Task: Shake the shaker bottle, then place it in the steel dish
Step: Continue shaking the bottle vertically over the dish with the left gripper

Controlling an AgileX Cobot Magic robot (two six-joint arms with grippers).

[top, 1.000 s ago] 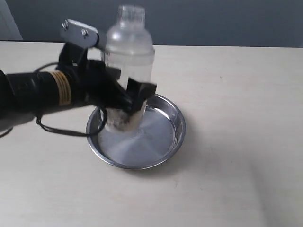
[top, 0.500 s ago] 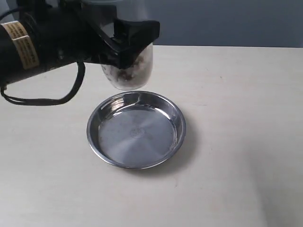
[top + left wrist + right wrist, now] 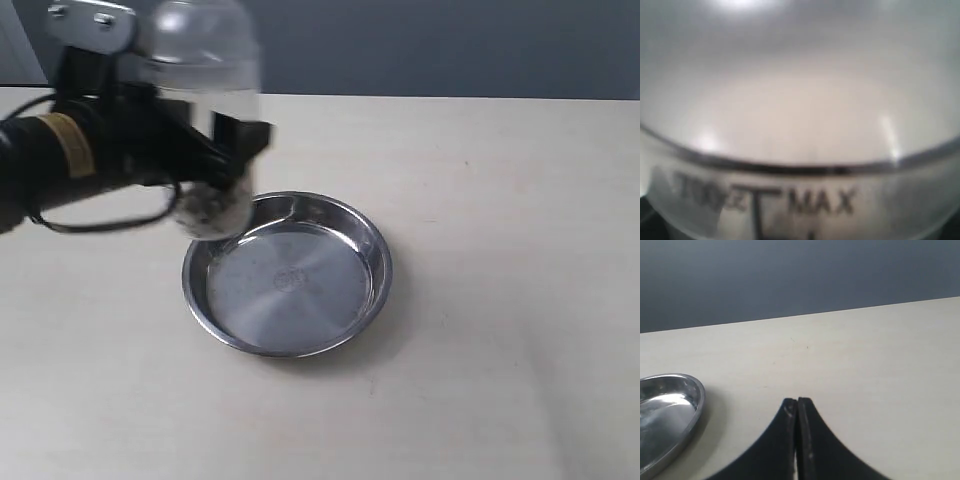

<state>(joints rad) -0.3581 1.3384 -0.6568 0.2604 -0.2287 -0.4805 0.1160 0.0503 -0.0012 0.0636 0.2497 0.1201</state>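
Between the jaws of the left gripper [image 3: 214, 168], exterior view: the shaker bottle [image 3: 200, 70] stands upright, pinched at its clear lower body, motion-blurred. One dark finger [image 3: 243, 140] crosses the front of the bottle; the other is hidden behind it. The frosted dome and cap rise above the jaws, and brown bits [image 3: 205, 205] lie in the base below them. The steel dish [image 3: 383, 270] sits on the table [image 3: 500, 330], below and just beside the jaws. The bottle's base overlaps the dish's rim on the gripper's side, though contact cannot be judged.

Left wrist view: the shaker bottle [image 3: 800, 100] fills the frame, with its frosted shoulder above a dark seam and the printed word "MAX" on the clear wall. The jaws themselves lie out of frame.

Right wrist view: the right gripper [image 3: 797, 412] has its jaws pressed together, holding nothing, above the bare table [image 3: 870, 360]. The steel dish [image 3: 692, 405] lies well to one side of the tips, only partly in frame.
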